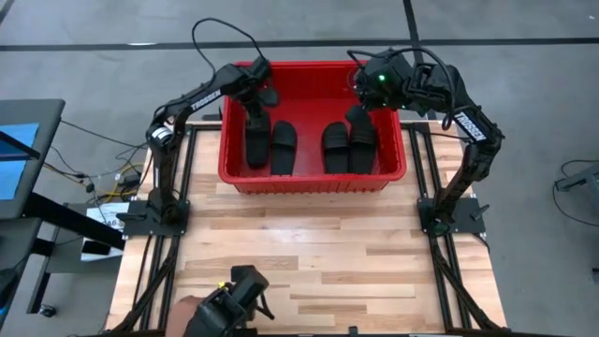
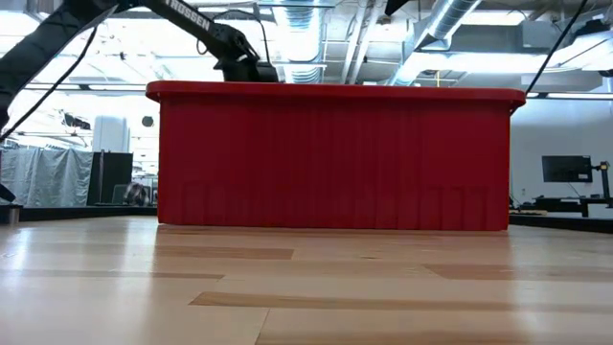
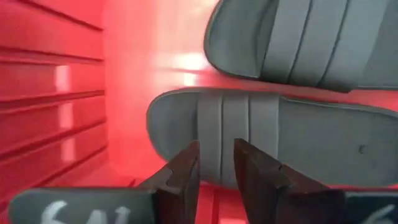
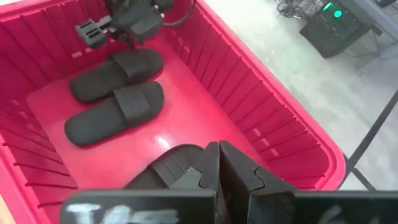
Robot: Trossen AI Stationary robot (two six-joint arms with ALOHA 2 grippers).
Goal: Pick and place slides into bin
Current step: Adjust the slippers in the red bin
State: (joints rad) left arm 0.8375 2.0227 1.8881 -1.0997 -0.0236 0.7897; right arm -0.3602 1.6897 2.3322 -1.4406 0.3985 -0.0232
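Note:
The red bin (image 1: 314,181) stands at the table's far middle and holds several black slides. Two lie in its left half (image 1: 284,147) and two in its right half (image 1: 334,147). My left gripper (image 3: 216,165) is down inside the bin's left part, part open above the leftmost slide (image 3: 298,137). In the right wrist view it (image 4: 127,28) stands over that slide's (image 4: 118,73) far end. My right gripper (image 4: 217,163) hangs shut above the bin's far right corner, over a slide (image 4: 168,167), touching nothing. The low view shows only the bin's near wall (image 2: 335,158). My left gripper has nothing between its two part-open fingers (image 3: 186,171). The fingers come steeply from above, over the slide. The slide lies flat, strap up, along the bin's left wall; whether it rests on the bin floor I cannot tell.
The bin's ribbed left wall (image 3: 50,93) is close beside my left gripper. A person's hand with a dark device (image 1: 234,298) shows at the table's near edge. Bare wooden tabletop (image 1: 318,253) lies between the bin and that edge.

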